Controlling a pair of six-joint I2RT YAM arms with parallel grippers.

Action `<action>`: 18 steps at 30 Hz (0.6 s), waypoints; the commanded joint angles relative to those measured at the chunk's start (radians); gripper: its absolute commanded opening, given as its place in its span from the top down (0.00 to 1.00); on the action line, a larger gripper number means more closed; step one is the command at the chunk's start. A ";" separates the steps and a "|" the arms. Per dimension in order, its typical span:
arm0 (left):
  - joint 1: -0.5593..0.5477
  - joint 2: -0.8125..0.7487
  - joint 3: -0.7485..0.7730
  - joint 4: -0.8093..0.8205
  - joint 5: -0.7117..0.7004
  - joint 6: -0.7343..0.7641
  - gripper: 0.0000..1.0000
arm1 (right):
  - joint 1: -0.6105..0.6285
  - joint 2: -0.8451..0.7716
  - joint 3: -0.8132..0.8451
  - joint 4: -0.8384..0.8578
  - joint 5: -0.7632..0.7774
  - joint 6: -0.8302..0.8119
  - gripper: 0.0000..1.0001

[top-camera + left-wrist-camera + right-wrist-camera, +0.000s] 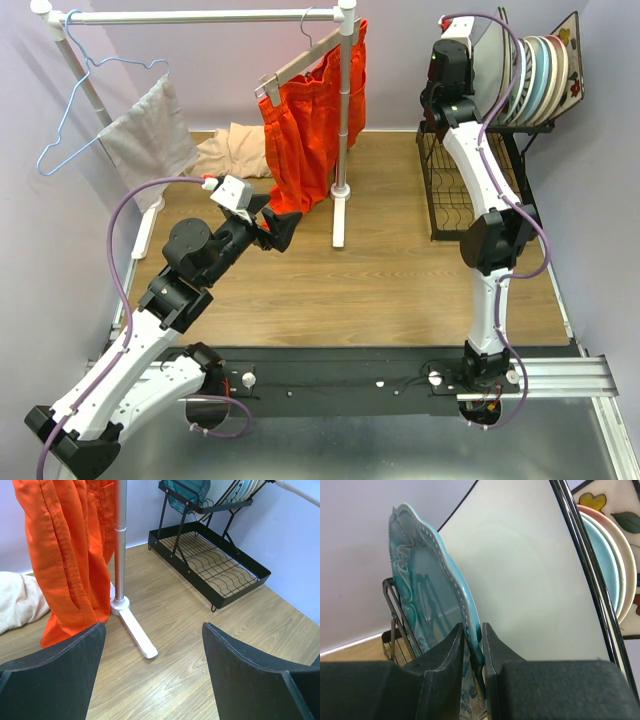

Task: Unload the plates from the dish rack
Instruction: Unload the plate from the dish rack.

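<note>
The black wire dish rack [437, 186] stands at the far right, and it also shows in the left wrist view [215, 565]. Several plates [540, 72] stand upright in its upper shelf. In the right wrist view my right gripper [472, 630] is shut on the rim of a round teal plate [427, 595], which stands in the rack at the front of the row. Behind it stand a square white plate [530, 580], round cream and light-blue plates [612, 565] and a flowered square plate [620, 505]. My left gripper [285, 228] is open and empty, high over the wooden table and left of the rack.
A white clothes rail [345, 120] stands at the back with an orange garment [310, 110] and a grey cloth [150, 135] hanging from it. Its foot [132, 625] lies just ahead of my left gripper. A beige cloth [235, 150] lies at the back.
</note>
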 commanded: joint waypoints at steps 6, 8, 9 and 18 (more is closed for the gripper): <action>0.007 -0.010 -0.014 0.000 0.007 0.001 0.13 | -0.019 0.013 0.030 0.130 0.020 -0.138 0.99; 0.007 -0.010 -0.014 -0.002 0.008 -0.001 0.13 | -0.019 0.008 0.030 0.161 0.023 -0.165 0.99; 0.007 -0.010 -0.015 0.000 0.007 -0.002 0.13 | -0.019 0.005 0.030 0.168 0.024 -0.172 0.99; 0.008 -0.009 -0.015 0.003 0.016 -0.001 0.14 | -0.020 -0.041 -0.011 0.299 0.032 -0.255 0.99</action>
